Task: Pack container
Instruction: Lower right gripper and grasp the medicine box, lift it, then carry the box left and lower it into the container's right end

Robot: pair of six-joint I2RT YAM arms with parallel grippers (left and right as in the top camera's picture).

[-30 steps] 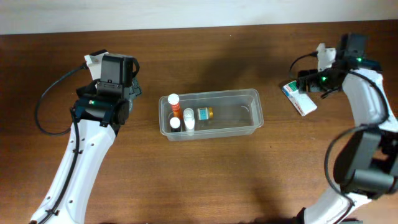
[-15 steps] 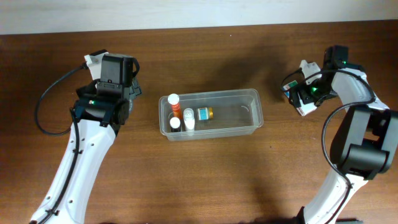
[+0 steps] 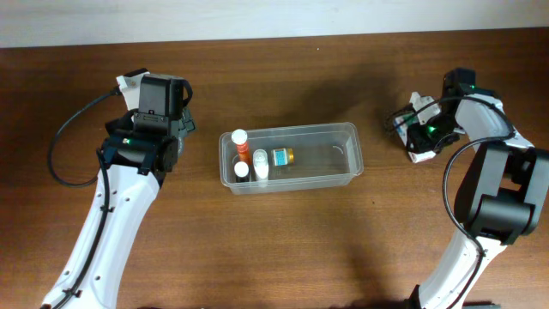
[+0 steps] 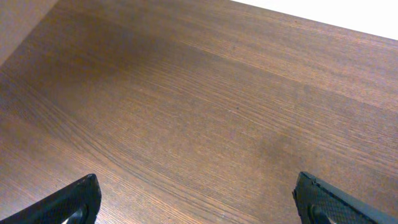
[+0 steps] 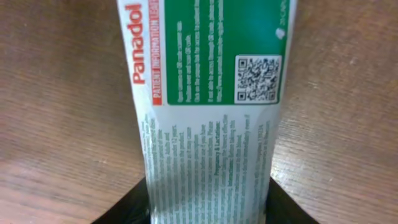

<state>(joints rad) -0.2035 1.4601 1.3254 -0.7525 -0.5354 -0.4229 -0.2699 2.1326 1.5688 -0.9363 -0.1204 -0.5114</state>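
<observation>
The step in hand looks like picking up the medicine box [image 5: 208,93], which lies well right of the container [image 3: 296,128] at the middle of the table [image 4: 205,93]. The right gripper [image 3: 418,136] straddles the box; I cannot tell whether it is clenched. The left gripper [image 4: 198,199] is released and holds nothing. The next move calls for a firm hold, a lift, and a carry leftward.

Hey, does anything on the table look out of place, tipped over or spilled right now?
Nothing is spilled or damaged. One amber bottle lies on its side in the container, while the white-capped bottles beside it stand upright. The Panadol box sits outside it on the table, between the jaws of the right gripper.
</observation>
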